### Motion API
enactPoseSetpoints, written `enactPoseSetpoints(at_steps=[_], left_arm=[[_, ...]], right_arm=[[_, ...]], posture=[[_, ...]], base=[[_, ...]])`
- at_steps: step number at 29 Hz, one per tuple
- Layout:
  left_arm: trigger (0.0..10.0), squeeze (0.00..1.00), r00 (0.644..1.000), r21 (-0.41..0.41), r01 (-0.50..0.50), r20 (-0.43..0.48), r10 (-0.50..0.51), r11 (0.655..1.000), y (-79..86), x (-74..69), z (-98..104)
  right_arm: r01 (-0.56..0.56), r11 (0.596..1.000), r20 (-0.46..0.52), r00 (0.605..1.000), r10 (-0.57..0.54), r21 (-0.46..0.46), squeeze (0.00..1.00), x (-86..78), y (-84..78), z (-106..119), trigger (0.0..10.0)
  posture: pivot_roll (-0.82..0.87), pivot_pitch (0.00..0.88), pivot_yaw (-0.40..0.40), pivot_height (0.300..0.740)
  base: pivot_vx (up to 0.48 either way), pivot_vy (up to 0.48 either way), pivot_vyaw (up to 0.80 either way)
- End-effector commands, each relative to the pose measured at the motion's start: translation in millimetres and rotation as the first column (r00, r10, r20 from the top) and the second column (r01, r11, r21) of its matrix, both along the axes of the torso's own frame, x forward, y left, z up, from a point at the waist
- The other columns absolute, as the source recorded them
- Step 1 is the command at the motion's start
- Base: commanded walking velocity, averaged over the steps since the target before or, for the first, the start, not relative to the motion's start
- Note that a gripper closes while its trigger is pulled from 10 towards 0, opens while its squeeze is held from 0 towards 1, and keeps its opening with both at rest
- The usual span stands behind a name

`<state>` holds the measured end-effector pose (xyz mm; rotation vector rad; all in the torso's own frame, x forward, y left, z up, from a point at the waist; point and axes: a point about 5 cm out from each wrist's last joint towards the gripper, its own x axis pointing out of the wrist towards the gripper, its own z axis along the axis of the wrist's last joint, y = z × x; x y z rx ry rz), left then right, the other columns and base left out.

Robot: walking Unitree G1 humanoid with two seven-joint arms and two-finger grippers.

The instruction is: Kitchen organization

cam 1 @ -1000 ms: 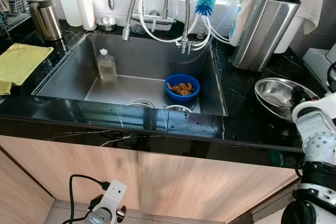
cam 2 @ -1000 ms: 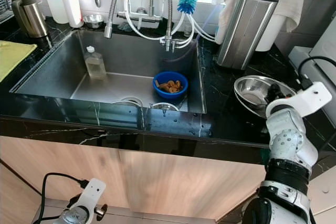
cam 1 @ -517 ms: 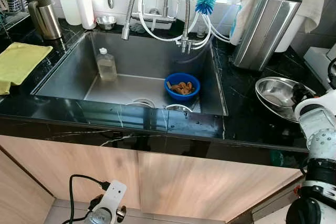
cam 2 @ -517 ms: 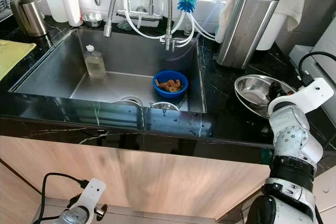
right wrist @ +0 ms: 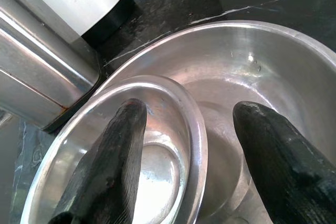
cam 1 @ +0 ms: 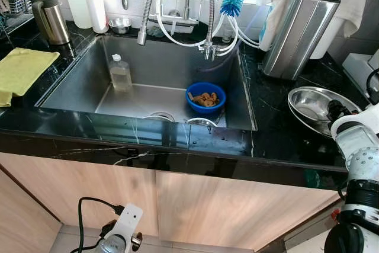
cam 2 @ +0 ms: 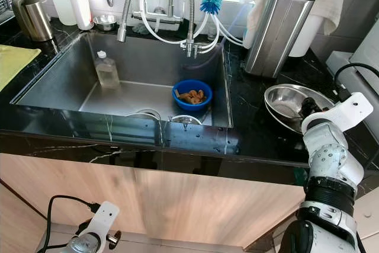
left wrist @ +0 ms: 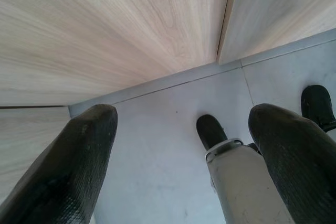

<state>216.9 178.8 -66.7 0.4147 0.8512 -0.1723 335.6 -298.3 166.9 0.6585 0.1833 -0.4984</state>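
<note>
Black counter point(cam 1: 278, 128), right hand point(right wrist: 191, 156) spread over steel bowls point(right wrist: 220, 77)

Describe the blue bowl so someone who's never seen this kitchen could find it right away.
Look into the steel sink set in the black counter. The blue bowl sits on the sink floor at the robot's right, below the tap. Unlike the clear bottle nearby, it is bright blue and holds brown food scraps.

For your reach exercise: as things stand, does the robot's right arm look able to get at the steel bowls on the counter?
Probably yes. The right gripper hangs open just over the steel bowls on the black counter, one finger on each side of the smaller bowl's rim, with nothing between.
</note>
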Motion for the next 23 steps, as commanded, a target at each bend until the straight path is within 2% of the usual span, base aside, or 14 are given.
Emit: enactPoseSetpoints(at_steps=[1, 23], left_arm=[[10.0, 0.00, 0.999, 0.007, 0.016, -0.029, -0.015, 1.000, -1.1, -4.3, -3.0], [10.0, 0.00, 0.999, 0.013, 0.020, -0.026, -0.020, 1.000, -2.1, -2.0, -1.9]], right_arm=[[-0.008, 1.000, -0.012, 1.000, 0.008, -0.003, 0.00, 1.7, -0.6, 1.1, 10.0], [-0.037, 0.999, -0.001, 0.999, 0.037, 0.036, 0.00, 14.1, 4.1, 4.9, 10.0]], posture=[[0.12, 0.020, -0.118, 0.740], [0.12, 0.031, -0.122, 0.740]], base=[[0.000, 0.000, 0.00], [0.000, 0.000, 0.00]])
